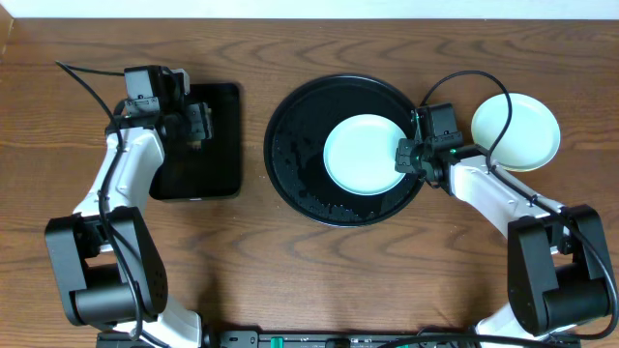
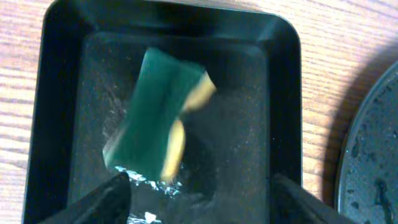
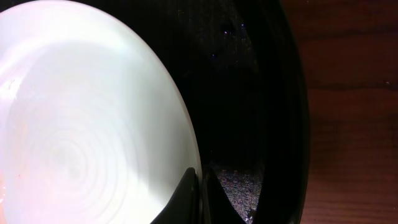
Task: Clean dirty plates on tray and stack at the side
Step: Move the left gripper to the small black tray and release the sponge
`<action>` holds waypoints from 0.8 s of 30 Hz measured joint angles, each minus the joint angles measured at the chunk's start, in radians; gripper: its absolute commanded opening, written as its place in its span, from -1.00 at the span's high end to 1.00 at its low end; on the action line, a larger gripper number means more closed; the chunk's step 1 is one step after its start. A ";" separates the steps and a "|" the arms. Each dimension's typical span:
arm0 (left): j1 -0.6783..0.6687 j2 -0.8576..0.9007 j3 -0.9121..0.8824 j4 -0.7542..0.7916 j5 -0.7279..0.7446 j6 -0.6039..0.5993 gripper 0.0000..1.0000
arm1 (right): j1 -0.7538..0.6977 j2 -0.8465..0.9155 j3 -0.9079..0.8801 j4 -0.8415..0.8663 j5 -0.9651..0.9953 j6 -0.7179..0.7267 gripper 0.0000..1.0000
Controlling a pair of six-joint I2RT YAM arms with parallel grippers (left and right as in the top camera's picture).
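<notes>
A pale mint plate lies on the large round black tray, right of its middle. My right gripper is shut on the plate's right rim; in the right wrist view its fingers pinch the rim of the plate over the wet tray. A pale plate sits on the table to the right of the tray. I cannot tell if another plate lies under it. My left gripper is open and empty.
A smaller rectangular black tray stands left of the round tray. A green and yellow sponge, blurred, lies in it just ahead of my left fingers. Wooden table all around.
</notes>
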 measured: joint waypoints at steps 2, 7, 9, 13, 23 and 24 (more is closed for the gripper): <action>0.000 0.000 0.000 0.000 0.000 0.002 -0.58 | 0.000 0.000 0.000 0.000 0.000 -0.004 0.82; 0.000 0.000 0.000 0.000 0.000 0.002 -0.59 | 0.000 0.000 0.000 0.000 0.003 -0.017 0.98; 0.000 0.000 0.000 0.000 0.000 0.002 -0.60 | 0.000 0.000 0.000 -0.002 0.003 -0.043 0.98; 0.000 0.000 0.000 0.000 0.000 0.002 -0.60 | 0.000 -0.024 0.006 -0.055 0.017 -0.079 0.97; 0.000 0.000 0.000 0.000 0.000 0.002 -0.61 | 0.000 -0.302 0.061 -0.161 0.039 -0.174 0.38; 0.000 0.000 0.000 0.000 0.000 0.002 -0.61 | 0.000 -0.278 0.061 -0.159 0.036 -0.176 0.37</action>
